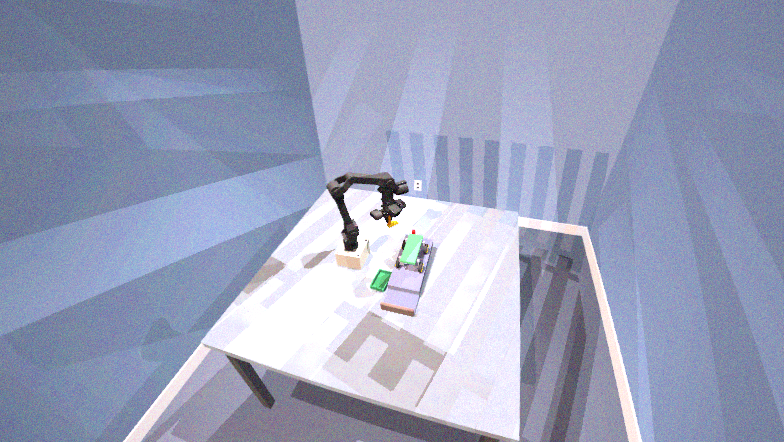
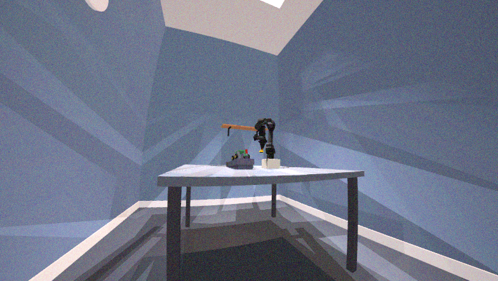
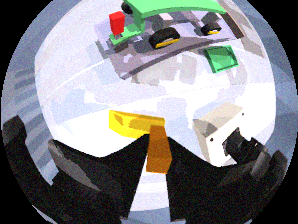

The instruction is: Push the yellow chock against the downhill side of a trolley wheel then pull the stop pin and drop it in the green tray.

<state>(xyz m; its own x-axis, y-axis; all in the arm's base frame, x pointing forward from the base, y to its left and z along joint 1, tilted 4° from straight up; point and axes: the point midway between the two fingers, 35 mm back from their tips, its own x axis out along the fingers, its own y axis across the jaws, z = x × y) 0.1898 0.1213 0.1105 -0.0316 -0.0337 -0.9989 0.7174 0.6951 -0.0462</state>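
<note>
My gripper [image 1: 389, 216] [image 3: 156, 139] is shut on the orange handle of the yellow chock [image 1: 392, 224] [image 2: 261, 150] [image 3: 131, 124] and holds it in the air, beyond the uphill end of the ramp and to its arm-base side. The green-topped trolley [image 1: 411, 249] [image 3: 182, 7] stands on the upper part of the grey-purple ramp [image 1: 405, 280] [image 3: 131, 65]. The red-headed stop pin [image 1: 413, 231] [image 2: 246, 151] [image 3: 116, 23] stands upright at the trolley's uphill end. The green tray [image 1: 381, 280] [image 3: 221, 58] lies beside the ramp and looks empty. The chock's rubber underside is hidden.
The arm's pale base block [image 1: 349, 258] [image 2: 270, 163] [image 3: 212, 131] stands on the table [image 1: 285, 323] [image 2: 307, 171], to the left of the ramp in the top view. A brown end strip [image 1: 397, 308] crosses the ramp's low end.
</note>
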